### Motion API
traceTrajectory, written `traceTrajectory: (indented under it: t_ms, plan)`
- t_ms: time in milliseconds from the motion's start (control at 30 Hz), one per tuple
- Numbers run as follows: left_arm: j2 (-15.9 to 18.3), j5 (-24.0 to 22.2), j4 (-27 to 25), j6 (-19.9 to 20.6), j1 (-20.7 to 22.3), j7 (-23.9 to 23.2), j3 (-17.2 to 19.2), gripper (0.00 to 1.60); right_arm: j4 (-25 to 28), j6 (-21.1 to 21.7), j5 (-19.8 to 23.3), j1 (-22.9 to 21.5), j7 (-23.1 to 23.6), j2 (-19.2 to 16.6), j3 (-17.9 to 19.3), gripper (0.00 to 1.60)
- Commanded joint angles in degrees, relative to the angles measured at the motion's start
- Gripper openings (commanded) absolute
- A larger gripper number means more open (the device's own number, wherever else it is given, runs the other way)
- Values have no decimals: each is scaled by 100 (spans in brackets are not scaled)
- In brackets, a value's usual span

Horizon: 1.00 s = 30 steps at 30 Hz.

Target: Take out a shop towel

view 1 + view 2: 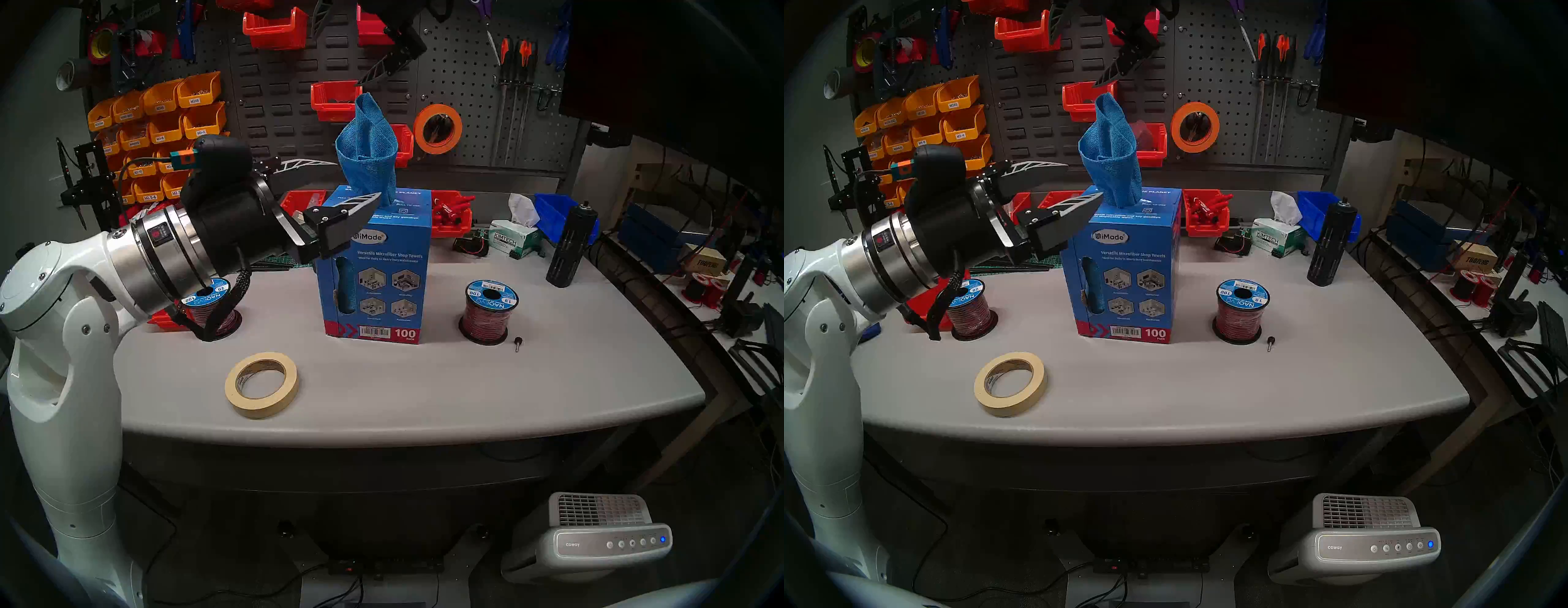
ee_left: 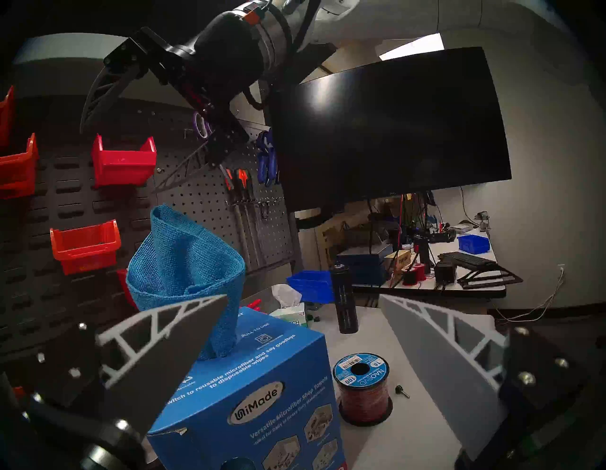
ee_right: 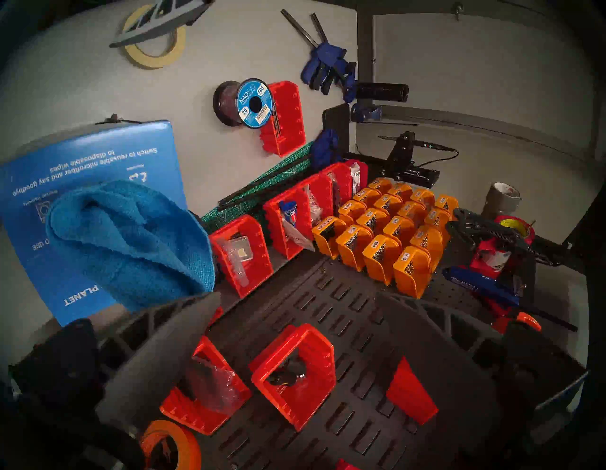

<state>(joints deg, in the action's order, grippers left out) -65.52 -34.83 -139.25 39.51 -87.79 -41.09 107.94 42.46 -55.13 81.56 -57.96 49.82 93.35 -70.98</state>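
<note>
The shop towel (image 1: 367,146) stands upright, half pulled from the top slot of the blue carton (image 1: 375,271) at the desk's (image 1: 424,395) middle. My left hand (image 1: 352,180) hangs wide open, empty, at the carton's nine o'clock. My right hand (image 2: 116,157) hovers spread open, empty, just above the towel's tip.

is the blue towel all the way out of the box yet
No, partly out. The shop towel stands bunched above the blue carton, its lower end still inside the top slot.

Dim, even overhead light; fisheye bending and dark rims; near parts blurred.
</note>
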Motion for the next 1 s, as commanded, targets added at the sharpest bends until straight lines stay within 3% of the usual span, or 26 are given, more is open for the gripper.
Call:
traceTrajectory:
  t_ms: [0,967]
  plan:
    - [-9,5,-75,-106,174,13,-34,160,-35,13,28,-227,358,-108,9,160]
    - [-62,59,-75,-216,302,45,-299,160,296,13,25,-149,352,-211,-31,160]
